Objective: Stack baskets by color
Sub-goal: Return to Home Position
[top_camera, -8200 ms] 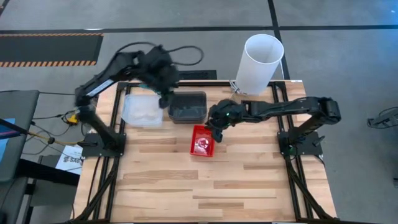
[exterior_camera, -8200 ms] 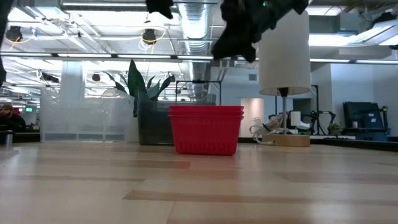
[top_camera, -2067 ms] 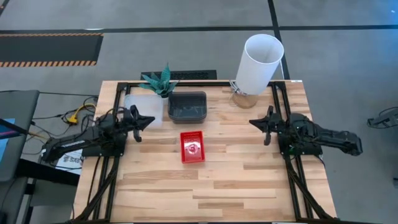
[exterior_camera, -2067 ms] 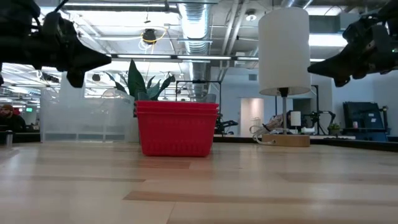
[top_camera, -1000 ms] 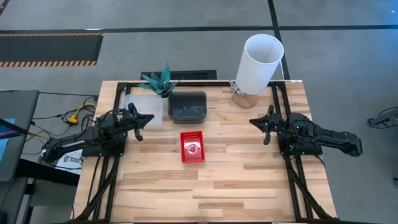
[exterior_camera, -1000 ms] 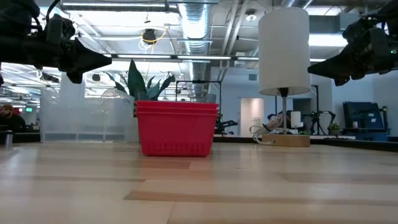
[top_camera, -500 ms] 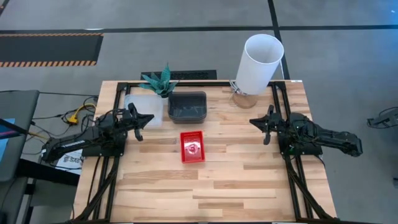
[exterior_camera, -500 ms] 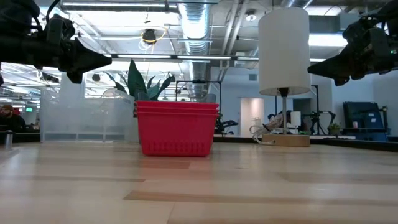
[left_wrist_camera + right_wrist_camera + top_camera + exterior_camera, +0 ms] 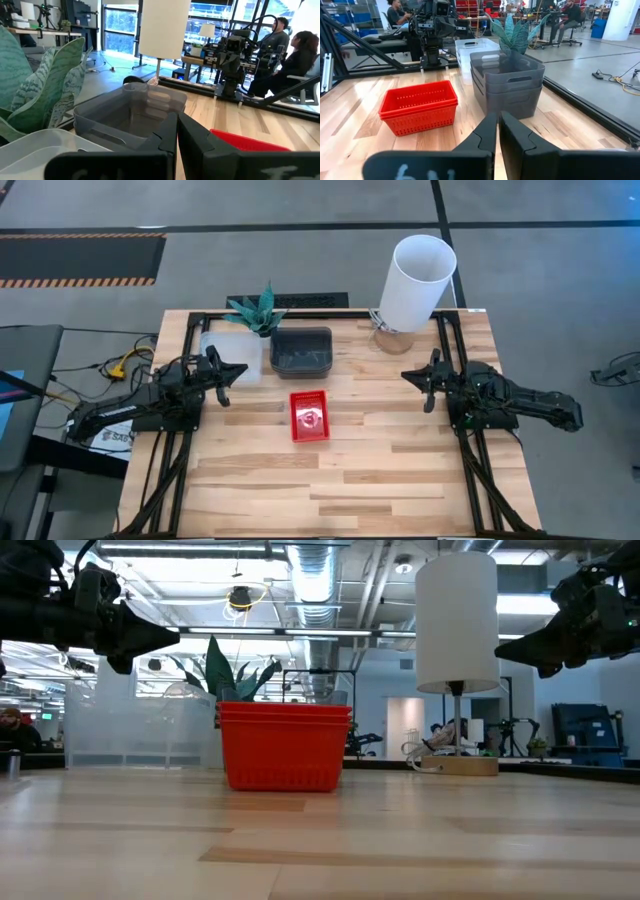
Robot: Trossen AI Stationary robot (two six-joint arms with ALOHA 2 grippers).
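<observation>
Three stacks of baskets rest by their bottoms on the wooden table. The red mesh stack stands mid-table. The dark grey stack sits behind it, with the clear stack to its left. My left gripper hovers level at the table's left side, just in front of the clear stack, shut and holding nothing. My right gripper hovers level at the right side, slightly open and holding nothing, well clear of the baskets.
A tall white cylinder stands at the far right corner. A green plant sits at the far edge behind the clear and grey stacks. Bare wood lies in front of the red stack. People sit in the room beyond.
</observation>
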